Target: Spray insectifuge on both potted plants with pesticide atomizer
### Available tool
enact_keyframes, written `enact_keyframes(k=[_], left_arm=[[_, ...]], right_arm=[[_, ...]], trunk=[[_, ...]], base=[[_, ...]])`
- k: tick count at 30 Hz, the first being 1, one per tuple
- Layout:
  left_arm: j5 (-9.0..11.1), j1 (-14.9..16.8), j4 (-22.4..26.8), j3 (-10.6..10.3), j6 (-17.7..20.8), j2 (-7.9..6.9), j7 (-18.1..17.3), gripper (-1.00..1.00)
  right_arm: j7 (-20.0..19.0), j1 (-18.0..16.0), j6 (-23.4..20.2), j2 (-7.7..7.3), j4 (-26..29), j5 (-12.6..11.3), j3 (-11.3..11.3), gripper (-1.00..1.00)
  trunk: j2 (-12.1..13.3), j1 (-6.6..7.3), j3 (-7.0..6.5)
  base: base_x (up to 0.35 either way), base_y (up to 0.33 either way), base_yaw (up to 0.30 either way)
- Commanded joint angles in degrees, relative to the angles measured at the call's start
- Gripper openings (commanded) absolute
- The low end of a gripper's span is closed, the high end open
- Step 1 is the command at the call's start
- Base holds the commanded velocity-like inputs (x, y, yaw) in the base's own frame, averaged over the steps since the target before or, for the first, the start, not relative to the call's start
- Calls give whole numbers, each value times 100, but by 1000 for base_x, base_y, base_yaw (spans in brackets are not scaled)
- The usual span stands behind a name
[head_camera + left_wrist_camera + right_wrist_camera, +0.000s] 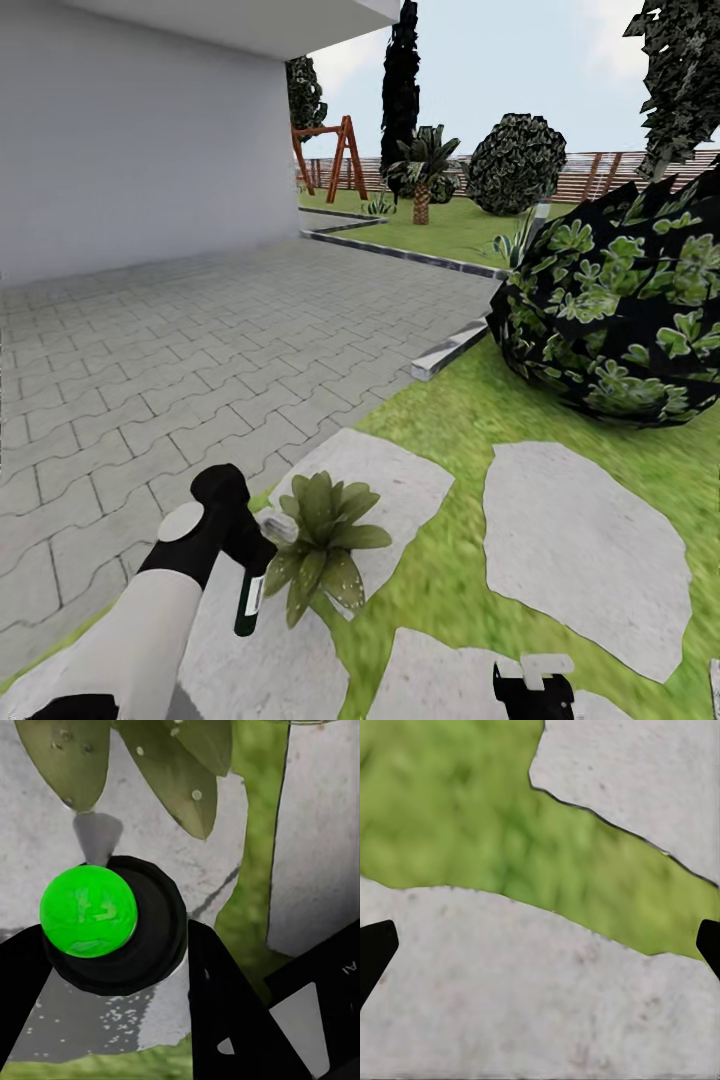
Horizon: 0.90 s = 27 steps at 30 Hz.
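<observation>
The pesticide atomizer hangs from the left gripper, body pointing down and its light nozzle head turned toward the potted plant. The jaws are closed on the bottle's upper part. In the left wrist view the bottle shows end-on, a dark round body with a bright green disc at its centre, between the black fingers. This hold puts the nozzle just beside the leaves, presumably so that spray lands on the rosette rather than on the ground.

The plant sits on a grey stepping stone at the lawn's edge — its leaves carry pale specks in the left wrist view, which may be spray droplets. Judgement: the first plant is being treated; a second small rosette cannot be identified with certainty.

The right gripper hangs low over another stone, well apart from the plant. Its fingertips stand wide apart with nothing between them — idle, keeping clear.

Beyond lie the lawn, a large dark bush, grey paving, the house wall and the slatted fence.
</observation>
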<state>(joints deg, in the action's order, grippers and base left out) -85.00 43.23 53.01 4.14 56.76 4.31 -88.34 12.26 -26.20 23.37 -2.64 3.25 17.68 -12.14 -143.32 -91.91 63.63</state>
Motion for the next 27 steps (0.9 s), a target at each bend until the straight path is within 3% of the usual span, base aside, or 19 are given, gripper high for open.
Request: enact_keyframes(k=[1, 12, 27], left_arm=[[-60, 4, 5, 22, 65, 8, -58, -100], [-74, 0, 7, 25, 80, 0, -60, -100], [-94, -78, 0, -17, 12, -55, 10, -100]], right_arm=[[22, -5, 18, 0, -8, 60, -41, 100], [22, -5, 18, 4, -3, 60, -43, 100], [22, -6, 10, 9, -3, 57, -43, 100]], trunk=[[-2, 3, 5], [-2, 3, 5], [-2, 3, 5]], base=[[-226, 123, 0], [-108, 265, -28], [115, 312, -271]])
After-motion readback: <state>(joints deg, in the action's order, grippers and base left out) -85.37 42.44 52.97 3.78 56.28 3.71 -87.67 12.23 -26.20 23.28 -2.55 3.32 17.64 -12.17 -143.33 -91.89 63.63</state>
